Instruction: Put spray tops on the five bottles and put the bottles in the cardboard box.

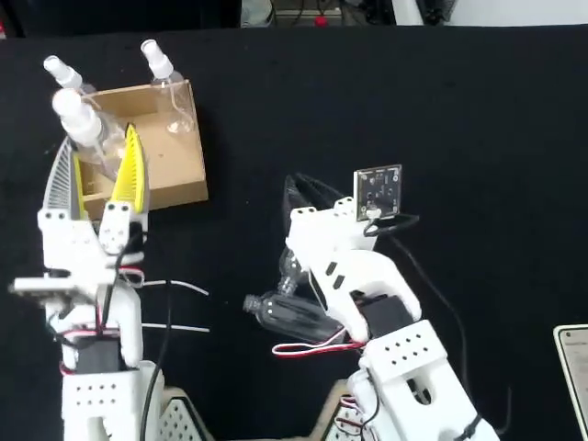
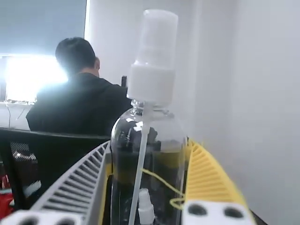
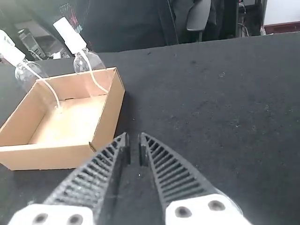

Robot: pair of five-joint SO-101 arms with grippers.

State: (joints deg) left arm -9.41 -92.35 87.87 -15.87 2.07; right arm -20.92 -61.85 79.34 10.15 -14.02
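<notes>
Left gripper (image 1: 98, 138) was clamped on a capped bottle (image 2: 146, 150), held upright over the near-left part of the cardboard box (image 1: 179, 184). We noted a left-corner bottle (image 3: 26, 70) and a right-corner bottle (image 3: 88, 61), both capped, standing at the box's far side. Right gripper (image 3: 132, 140) had its fingers almost together, holding nothing, above the black table (image 1: 478, 138). An uncapped bottle (image 1: 292, 317) lay just left of that arm.
</notes>
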